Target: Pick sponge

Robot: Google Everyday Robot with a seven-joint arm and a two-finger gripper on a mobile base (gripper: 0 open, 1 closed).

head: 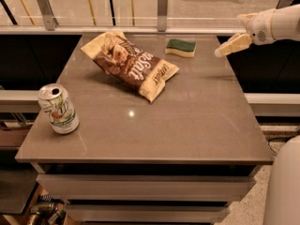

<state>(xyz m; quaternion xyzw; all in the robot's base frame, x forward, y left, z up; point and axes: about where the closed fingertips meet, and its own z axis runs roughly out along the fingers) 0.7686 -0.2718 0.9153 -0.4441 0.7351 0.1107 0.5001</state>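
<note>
Sponge (181, 47): lies flat near the far edge of the tabletop (187, 125), right of the middle, green side up over pale foam.
Gripper (229, 36): hangs over the far right corner, just past the right edge and above the surface, on a white arm entering from the right.
Fingers (233, 45): pale yellow, spread apart and holding nothing; the lower one slants down and left toward the sponge.
Sponge to fingers: the sponge is left of the lower fingertip and apart from it, with bare tabletop between them.
Chip bag (131, 64): brown and cream, crumpled, lying slantwise from the far left area toward the centre; its near end sits in front of the sponge and a little to the left, without touching it.
Can (58, 109): green and white, upright, opened, near the left edge toward the front left corner, well apart from the sponge.
In the way: nothing stands between gripper and sponge.
Cut off: the arm runs out of view at the right; the upper finger shows only as a short stub.
White robot body (283, 186): partly seen past the front right corner.
</note>
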